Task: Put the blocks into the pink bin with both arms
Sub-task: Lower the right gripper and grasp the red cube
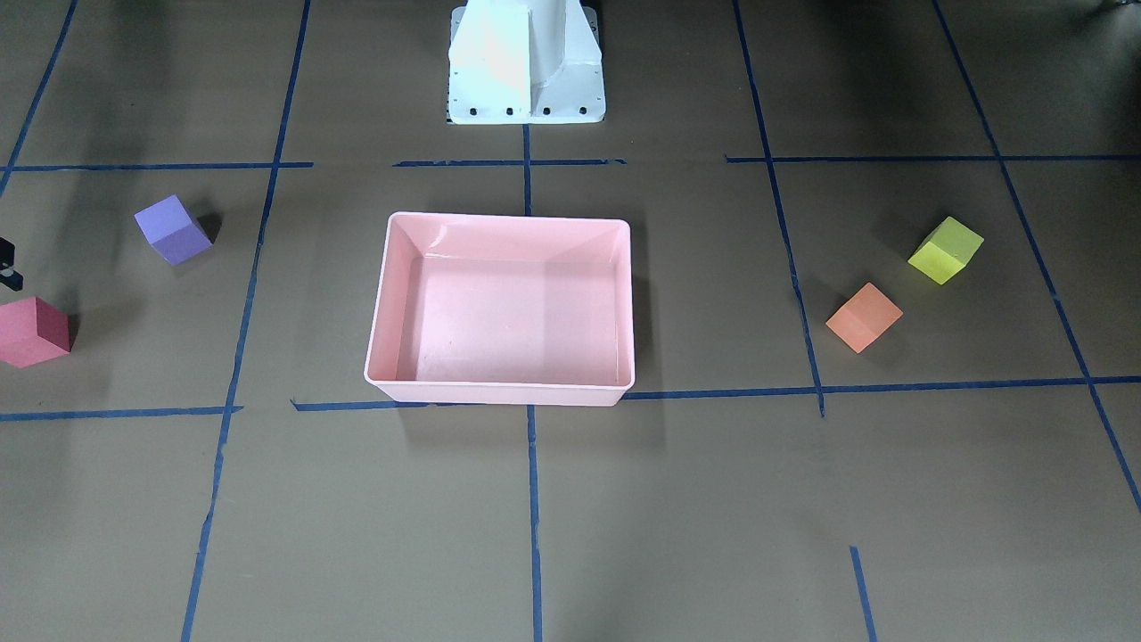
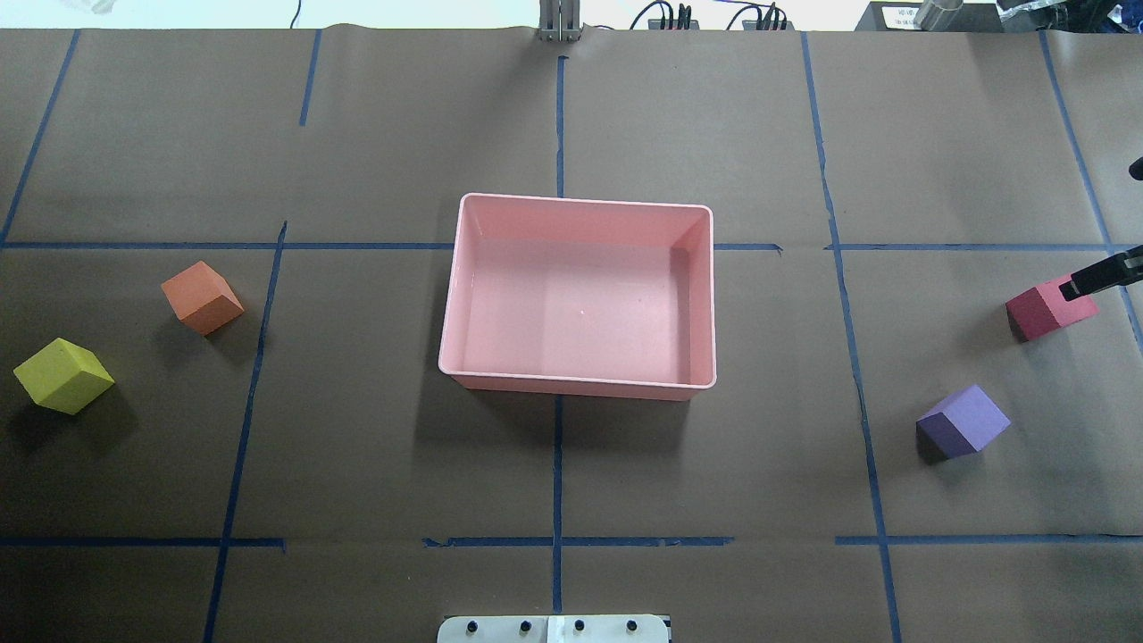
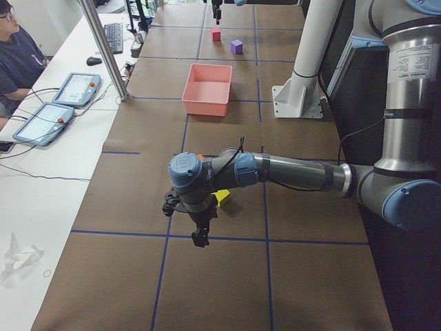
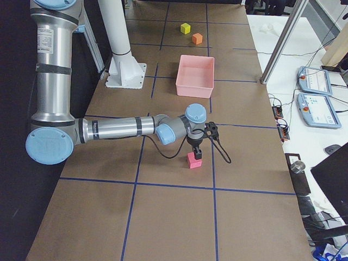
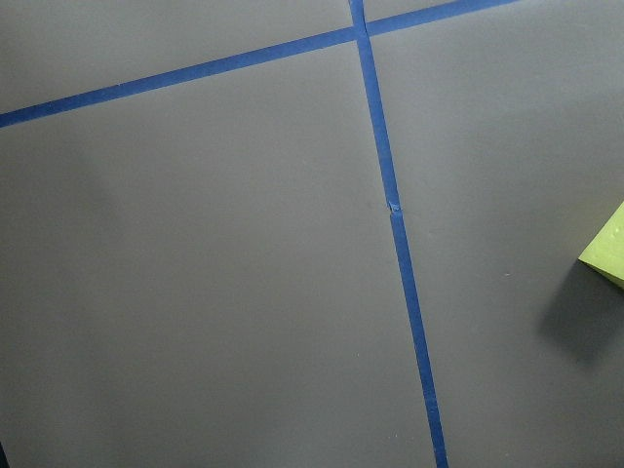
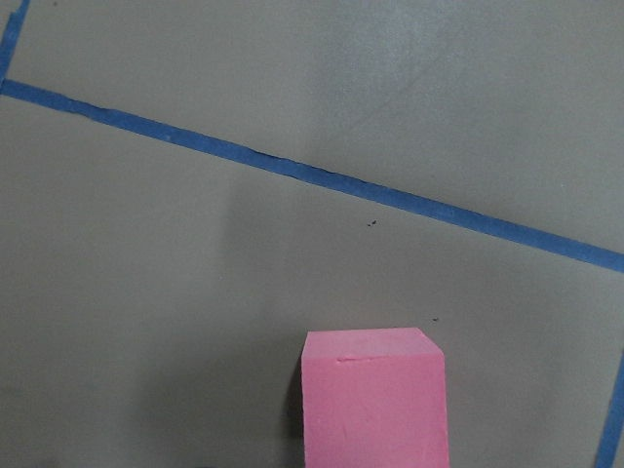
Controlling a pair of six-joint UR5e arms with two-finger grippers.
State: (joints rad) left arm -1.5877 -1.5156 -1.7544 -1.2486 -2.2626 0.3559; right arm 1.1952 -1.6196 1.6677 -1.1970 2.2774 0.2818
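Observation:
The pink bin [image 2: 580, 384] sits mid-table with no blocks in it. The red-pink block [image 2: 1045, 311] lies at the far right of the overhead view. My right gripper [image 2: 1103, 275] hangs right above it, a black finger over its top; I cannot tell if it is open. The right wrist view shows that block [image 6: 375, 400] at the bottom edge. The purple block [image 2: 964, 421] lies nearer the robot. The orange block [image 2: 202, 297] and yellow-green block [image 2: 62, 375] lie at the left. My left gripper [image 3: 200, 234] hangs low beside the yellow-green block [image 3: 222, 198]; it is open.
The white pedestal [image 1: 526, 62] stands at the robot's side of the table, behind the bin. Blue tape lines grid the brown paper. An operator [image 3: 17, 55] sits at a side bench with tablets [image 3: 76, 88], and a metal post [image 3: 103, 48] stands there.

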